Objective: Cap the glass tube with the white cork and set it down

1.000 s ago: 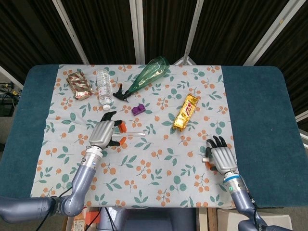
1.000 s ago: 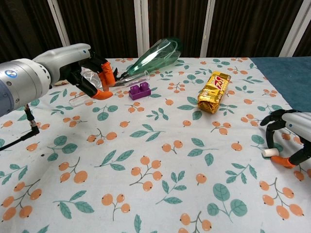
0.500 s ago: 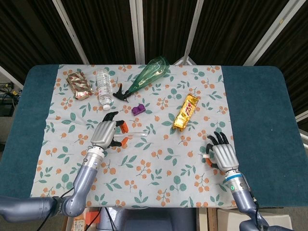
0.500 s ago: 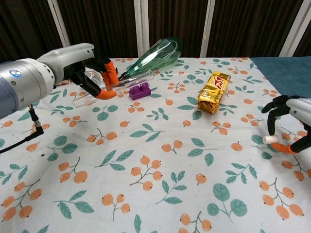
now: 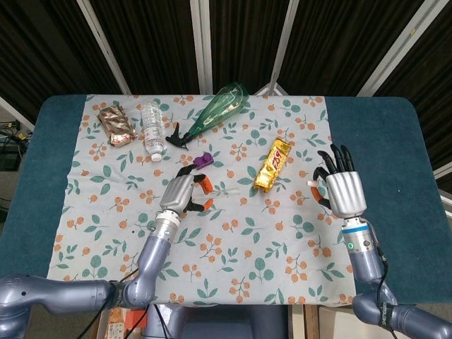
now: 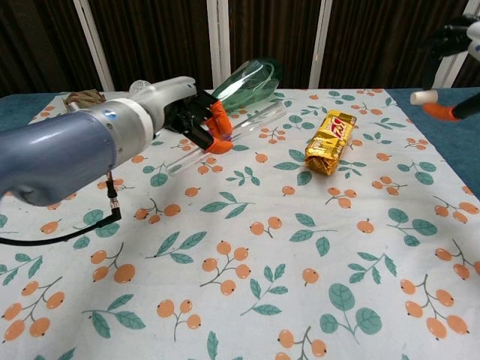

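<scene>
Nearest the robot, both arms reach over a table (image 5: pixel 381 141) covered by a leaf-and-berry printed cloth (image 5: pixel 233 247). The left hand (image 5: pixel 185 193) grips the glass tube (image 6: pixel 225 135) and holds it raised above the cloth near the middle, the tube lying roughly level with one end jutting out to the right. Out to the right, the right hand (image 5: pixel 340 189) is lifted, pinching the white cork (image 6: pixel 421 97) at its fingertips, the other fingers spread. Cork and tube are well apart, so both pieces appear picked up, but capping and setting down are not yet done. Farther back lie a gold snack bar (image 5: pixel 272 164), a purple block (image 5: pixel 204 159), a green glass bottle (image 5: pixel 220 106), a clear plastic bottle (image 5: pixel 152 129) and a crinkled wrapper (image 5: pixel 115 125).
</scene>
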### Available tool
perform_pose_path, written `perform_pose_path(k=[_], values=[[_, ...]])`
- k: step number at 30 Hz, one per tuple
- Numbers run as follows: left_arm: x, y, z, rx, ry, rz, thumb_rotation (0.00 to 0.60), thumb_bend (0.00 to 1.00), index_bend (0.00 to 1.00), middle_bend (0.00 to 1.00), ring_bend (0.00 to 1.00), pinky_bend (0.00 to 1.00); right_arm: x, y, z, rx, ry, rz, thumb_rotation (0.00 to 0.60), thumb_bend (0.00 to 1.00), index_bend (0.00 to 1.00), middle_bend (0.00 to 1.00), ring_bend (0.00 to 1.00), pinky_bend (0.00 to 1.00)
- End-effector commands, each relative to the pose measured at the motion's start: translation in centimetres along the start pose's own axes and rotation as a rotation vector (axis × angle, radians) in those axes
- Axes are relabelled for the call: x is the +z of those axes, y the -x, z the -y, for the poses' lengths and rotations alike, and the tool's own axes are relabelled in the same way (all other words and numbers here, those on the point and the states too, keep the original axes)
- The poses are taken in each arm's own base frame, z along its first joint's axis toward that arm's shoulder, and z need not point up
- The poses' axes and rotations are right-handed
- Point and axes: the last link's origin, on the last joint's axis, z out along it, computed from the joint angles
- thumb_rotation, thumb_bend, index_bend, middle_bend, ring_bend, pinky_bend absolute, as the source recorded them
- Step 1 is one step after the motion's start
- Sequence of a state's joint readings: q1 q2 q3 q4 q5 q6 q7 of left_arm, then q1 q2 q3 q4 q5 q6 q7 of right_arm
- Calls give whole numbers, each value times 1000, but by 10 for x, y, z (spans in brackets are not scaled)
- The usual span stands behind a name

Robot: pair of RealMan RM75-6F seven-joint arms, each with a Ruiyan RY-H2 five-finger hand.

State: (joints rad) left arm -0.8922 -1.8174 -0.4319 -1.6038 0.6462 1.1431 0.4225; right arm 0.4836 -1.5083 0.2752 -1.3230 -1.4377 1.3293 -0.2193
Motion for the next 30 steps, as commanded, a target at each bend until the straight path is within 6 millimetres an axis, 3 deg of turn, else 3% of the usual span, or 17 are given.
perform_pose_path(k=[1, 7, 13, 22, 30], values=[[13, 10, -18, -14, -14, 16, 600, 530, 650, 512, 80, 0, 13, -10, 4, -52, -56, -55, 600, 404, 640, 214, 37, 0], [25, 16, -37, -6, -23, 31, 600, 530, 651, 512, 80, 0, 28, -19, 17, -133, -185, -127, 600, 406, 639, 214, 37, 0], [29, 14, -43, -4, -41, 39, 600, 530, 650, 512, 80, 0, 33, -15, 25, -174, -242, -147, 600, 406, 640, 214, 37, 0], [29, 5, -47, -96, -34, -1, 600, 533, 650, 512, 80, 0, 36, -9, 36, -184, -262, -159, 600, 405, 640, 214, 37, 0], [27, 8, -35, -170, -1, -46, 600, 542, 650, 512, 80, 0, 39, -11, 39, -201, -270, -173, 600, 405, 640, 214, 37, 0]])
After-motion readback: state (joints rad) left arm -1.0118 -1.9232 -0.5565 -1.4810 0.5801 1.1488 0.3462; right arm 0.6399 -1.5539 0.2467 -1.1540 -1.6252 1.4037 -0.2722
